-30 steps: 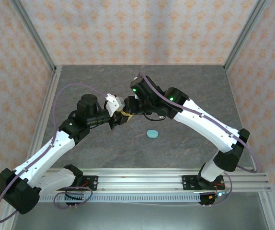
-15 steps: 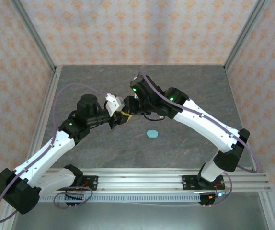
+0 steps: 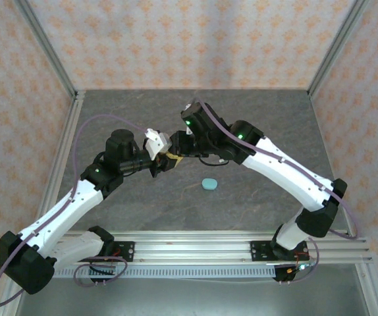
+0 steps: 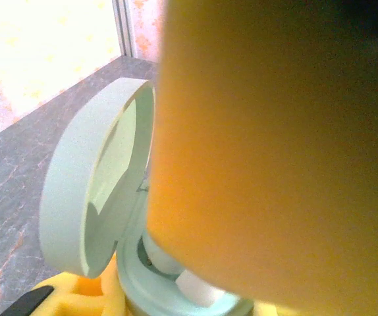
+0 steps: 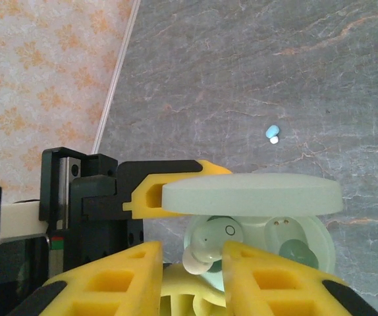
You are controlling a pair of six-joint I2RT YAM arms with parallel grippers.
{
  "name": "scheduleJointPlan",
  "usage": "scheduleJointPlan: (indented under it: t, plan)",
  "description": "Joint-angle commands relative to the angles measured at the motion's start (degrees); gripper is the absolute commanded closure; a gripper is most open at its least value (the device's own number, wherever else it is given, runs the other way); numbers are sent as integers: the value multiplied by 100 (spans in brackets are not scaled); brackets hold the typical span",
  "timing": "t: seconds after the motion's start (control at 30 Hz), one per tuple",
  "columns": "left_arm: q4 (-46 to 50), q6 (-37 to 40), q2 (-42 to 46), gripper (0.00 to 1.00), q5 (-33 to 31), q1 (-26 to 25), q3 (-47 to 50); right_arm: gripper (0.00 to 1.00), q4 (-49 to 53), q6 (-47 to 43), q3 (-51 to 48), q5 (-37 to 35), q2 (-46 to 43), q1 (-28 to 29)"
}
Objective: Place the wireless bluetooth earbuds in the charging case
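Right wrist view: right pincer point(image 5: 192, 255) is open by an earbud point(image 5: 216, 236) at the open charging case point(image 5: 304, 247), under its raised lid point(image 5: 251, 195). Left pincer point(image 3: 161, 166) clamps that case. Beyond, a loose bud point(image 5: 272, 133) and a closed teal case point(image 3: 209, 184) lie on the counter point(image 5: 242, 66). Both arms reach inward and meet mid-counter.
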State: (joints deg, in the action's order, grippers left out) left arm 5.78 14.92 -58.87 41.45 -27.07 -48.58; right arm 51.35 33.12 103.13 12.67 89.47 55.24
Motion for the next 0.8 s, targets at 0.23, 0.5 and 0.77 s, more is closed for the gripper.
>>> scheduleJointPlan:
  t: [0.23,0.5,0.77]
  plan:
    - [-51,13,157,91,-22,-43,-73,71,-21,62,-109,-238,-166,34]
    - [-22,21,205,91,-32,-37,-55,71,133,56,-9,-260,-2,39]
    - [-63,34,178,91,-50,-44,-49,71,270,71,110,-230,147,39]
